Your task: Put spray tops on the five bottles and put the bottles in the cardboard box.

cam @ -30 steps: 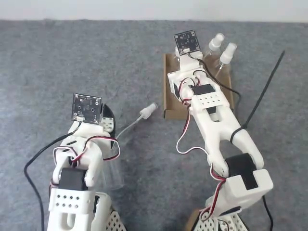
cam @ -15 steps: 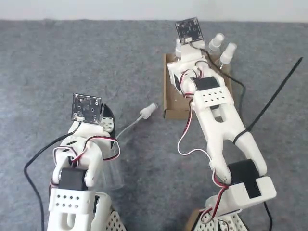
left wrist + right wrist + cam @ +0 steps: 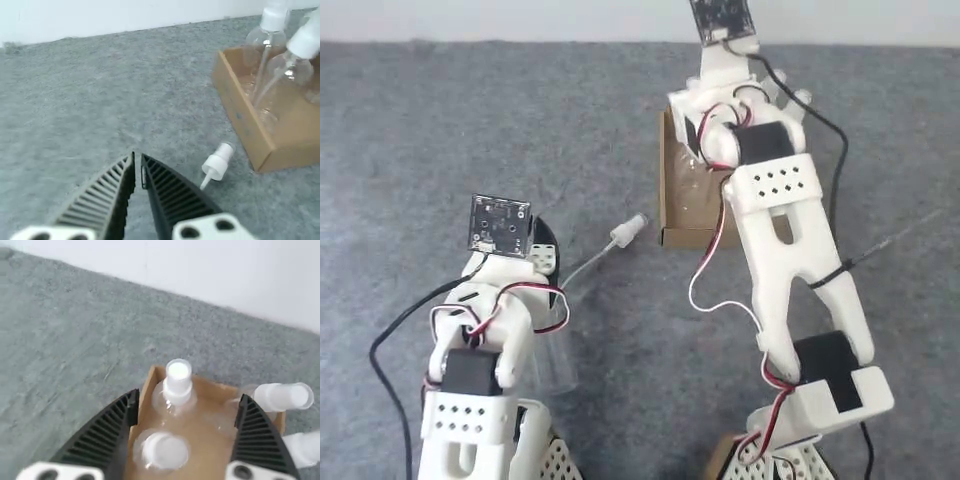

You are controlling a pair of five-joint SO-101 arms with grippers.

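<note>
In the high view, the right arm stretches over the cardboard box (image 3: 666, 190) at the far side of the counter (image 3: 440, 120). A loose spray top (image 3: 627, 231) lies just beside the box, and what looks like a clear uncapped bottle (image 3: 558, 362) lies by the left arm. In the left wrist view, the left gripper (image 3: 138, 165) has its jaws clenched on nothing. In the right wrist view, the right gripper (image 3: 189, 397) hangs with jaws released wide above the capped bottles (image 3: 177, 376) in the box. The last bottle seems to be the step in hand. The next move calls for opening the left jaws.
</note>
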